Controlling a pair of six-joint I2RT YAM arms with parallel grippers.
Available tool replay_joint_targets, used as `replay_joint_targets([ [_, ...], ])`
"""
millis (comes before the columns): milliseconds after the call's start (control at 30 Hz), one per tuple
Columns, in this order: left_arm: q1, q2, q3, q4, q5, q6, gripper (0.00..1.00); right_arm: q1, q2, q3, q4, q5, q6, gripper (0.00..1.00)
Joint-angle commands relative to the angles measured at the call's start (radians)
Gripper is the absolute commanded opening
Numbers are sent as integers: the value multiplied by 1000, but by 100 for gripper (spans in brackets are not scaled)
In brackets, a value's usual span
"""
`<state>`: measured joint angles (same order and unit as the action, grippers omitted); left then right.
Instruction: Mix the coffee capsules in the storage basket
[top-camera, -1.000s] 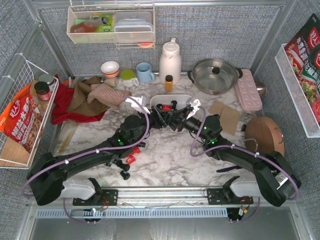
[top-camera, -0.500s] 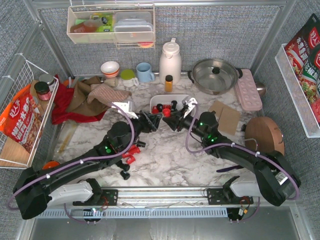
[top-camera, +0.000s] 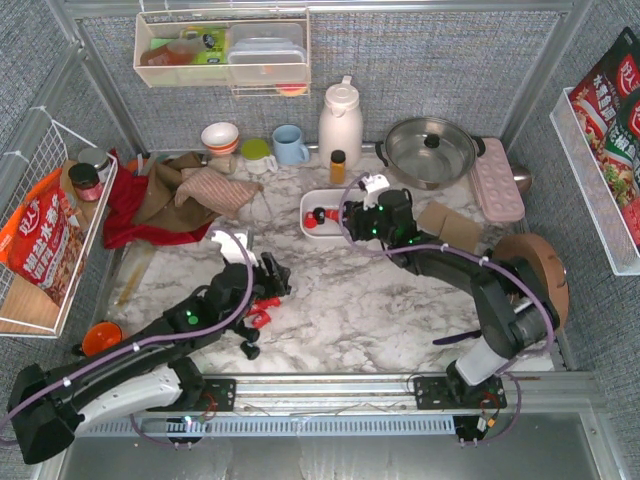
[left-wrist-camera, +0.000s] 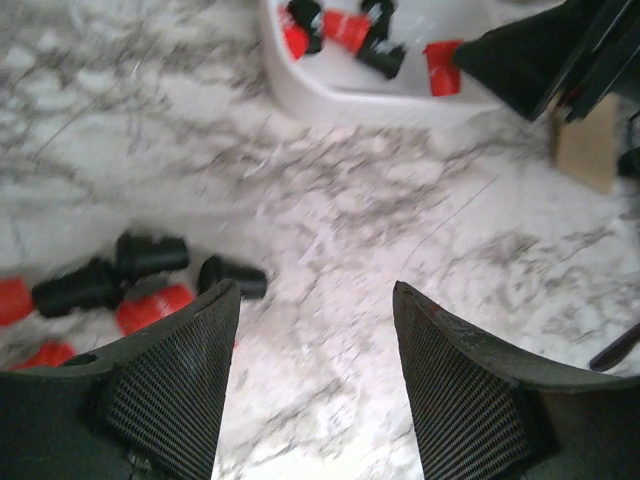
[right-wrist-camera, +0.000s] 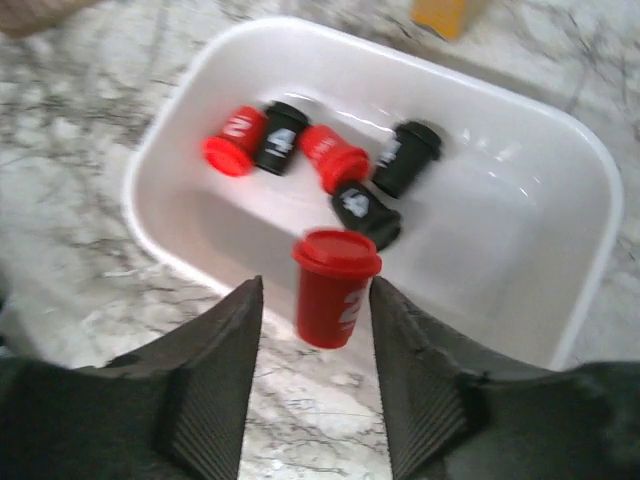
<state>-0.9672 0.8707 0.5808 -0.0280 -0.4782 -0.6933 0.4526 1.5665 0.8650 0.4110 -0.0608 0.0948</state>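
The white storage basket (top-camera: 306, 203) stands at the table's middle back, with several red and black coffee capsules (right-wrist-camera: 280, 137) lying in it. My right gripper (right-wrist-camera: 316, 285) hangs over the basket's near rim (right-wrist-camera: 150, 170). A red capsule (right-wrist-camera: 335, 290) sits upright between its jaws, blurred, with a gap on its left side; the jaws stand open. My left gripper (left-wrist-camera: 315, 290) is open and empty above the marble, just right of several loose capsules (left-wrist-camera: 150, 255) on the table (top-camera: 255, 318).
A white flask (top-camera: 340, 120), small orange bottle (top-camera: 338, 165) and steel pot (top-camera: 430, 150) stand behind the basket. A pink tray (top-camera: 497, 180), cardboard piece (top-camera: 450, 232) and wooden disc (top-camera: 530, 270) lie right. Cloths (top-camera: 170, 195) lie left.
My left gripper has pulled back from the basket, down and left toward the loose capsules. The right gripper has moved over the basket and its jaws have widened around the red capsule.
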Motion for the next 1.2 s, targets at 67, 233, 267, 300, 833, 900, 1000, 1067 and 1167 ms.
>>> replay_joint_targets([
  [67, -2, -68, -39, -260, -35, -92, 71, -61, 95, 78, -93, 27, 94, 67],
  [233, -1, -102, -65, -345, -27, -120, 72, -75, 76, 86, -143, 3, 124, 78],
  [267, 0, -105, -69, -361, -21, -127, 71, -75, 57, 75, -145, -4, 123, 78],
  [300, 0, -108, -72, -376, -11, -136, 71, -74, 38, 64, -148, -14, 123, 78],
  [833, -12, 62, 7, -670, 155, -352, 55, -44, -206, -127, -195, -98, 95, 76],
  [900, -22, 72, 26, -751, 132, -436, 56, -44, -203, -124, -193, -110, 103, 76],
  [1000, -36, 54, 28, -827, 118, -529, 57, -44, -201, -120, -186, -133, 111, 76],
  [1067, -46, 34, 14, -860, 114, -585, 58, -42, -204, -119, -188, -138, 115, 76],
  [1167, -56, 0, -22, -851, 122, -650, 60, -43, -207, -125, -187, -143, 117, 76],
])
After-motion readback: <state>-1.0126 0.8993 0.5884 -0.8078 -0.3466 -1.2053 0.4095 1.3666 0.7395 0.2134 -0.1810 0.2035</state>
